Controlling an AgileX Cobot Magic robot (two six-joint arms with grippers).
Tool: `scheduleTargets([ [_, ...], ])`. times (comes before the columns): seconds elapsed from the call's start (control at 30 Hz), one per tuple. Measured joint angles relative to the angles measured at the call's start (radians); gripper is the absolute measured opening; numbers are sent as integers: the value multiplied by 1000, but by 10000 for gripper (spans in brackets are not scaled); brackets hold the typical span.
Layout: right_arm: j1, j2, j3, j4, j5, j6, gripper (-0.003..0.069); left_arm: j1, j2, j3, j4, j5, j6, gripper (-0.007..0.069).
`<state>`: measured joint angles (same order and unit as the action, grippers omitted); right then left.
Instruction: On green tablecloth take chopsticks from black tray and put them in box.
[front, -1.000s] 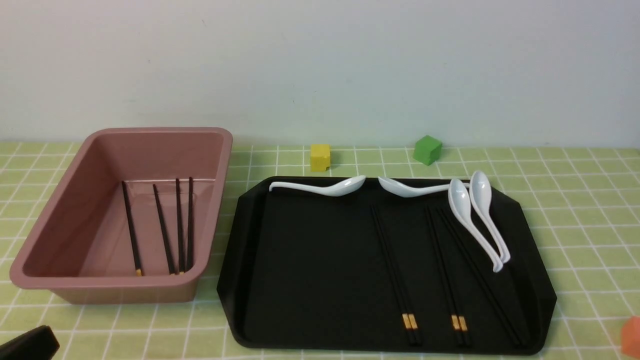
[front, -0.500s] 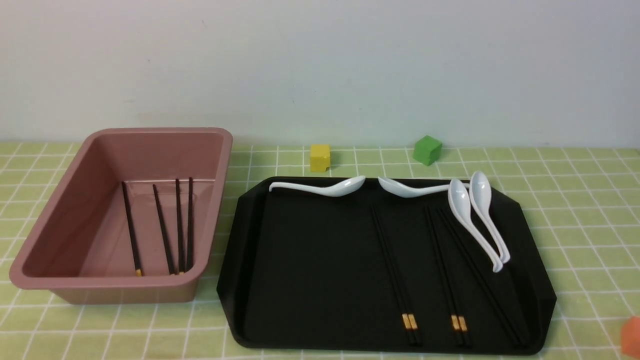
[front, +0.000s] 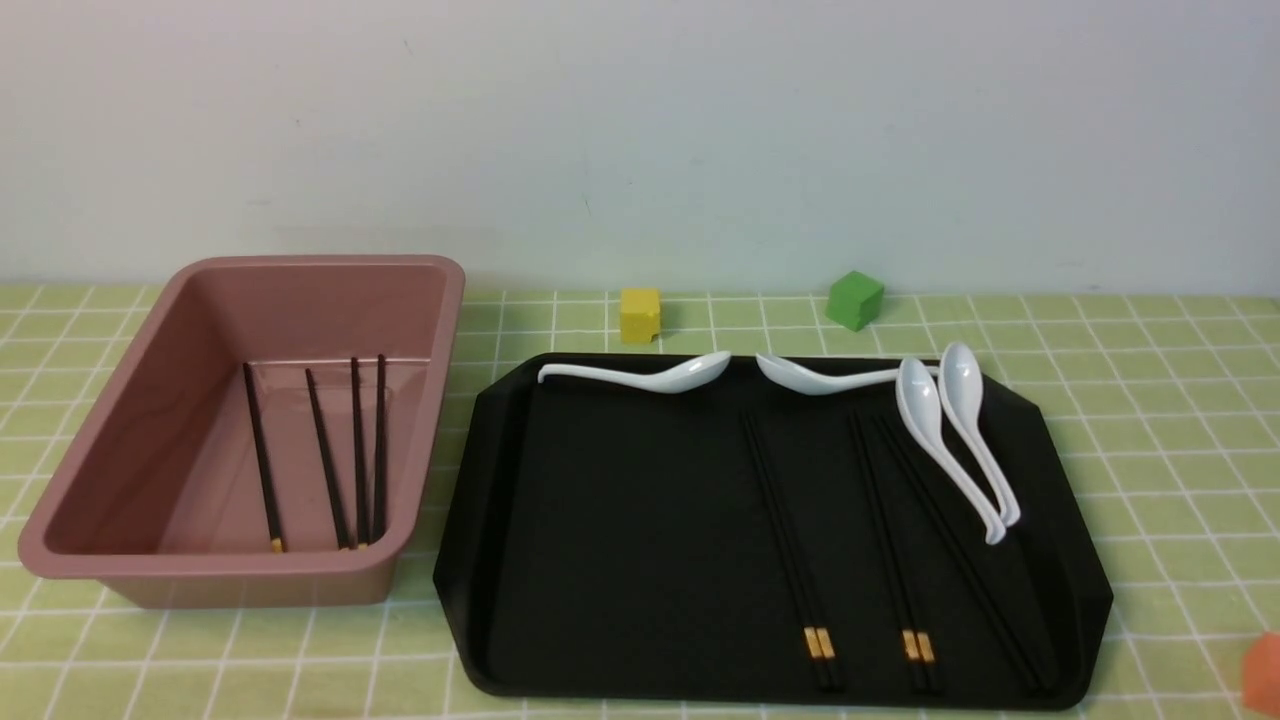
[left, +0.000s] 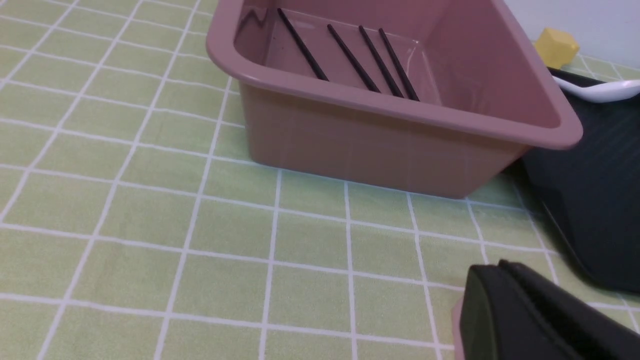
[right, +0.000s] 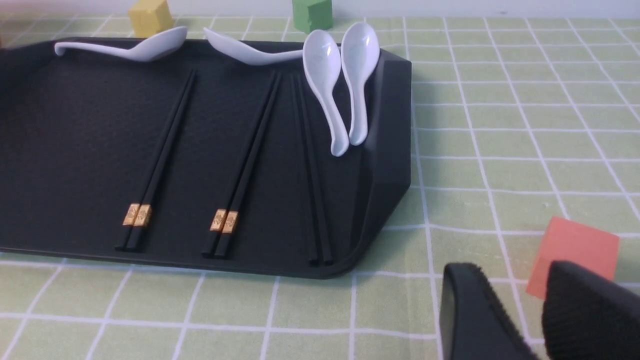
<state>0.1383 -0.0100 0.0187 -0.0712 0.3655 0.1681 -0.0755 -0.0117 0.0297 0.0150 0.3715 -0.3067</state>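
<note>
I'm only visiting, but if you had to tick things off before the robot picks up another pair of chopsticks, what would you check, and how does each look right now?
1. Chopsticks left on the black tray: three pairs lying flat, ok.
2. Box has room: four sticks on its floor, ok.
3. White spoons clear of the rightmost pair: they look to lie very close, cannot tell.
4. Right gripper free: nothing between its fingers, ok.
5. Left gripper free: shut on nothing, ok.
6. Orange cube close by the right gripper: not ok.
</note>
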Motion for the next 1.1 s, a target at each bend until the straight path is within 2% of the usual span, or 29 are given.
scheduleTargets([
  [1.1,0,0,0,0,0,0,240,0,0,0,0,6,0,18],
])
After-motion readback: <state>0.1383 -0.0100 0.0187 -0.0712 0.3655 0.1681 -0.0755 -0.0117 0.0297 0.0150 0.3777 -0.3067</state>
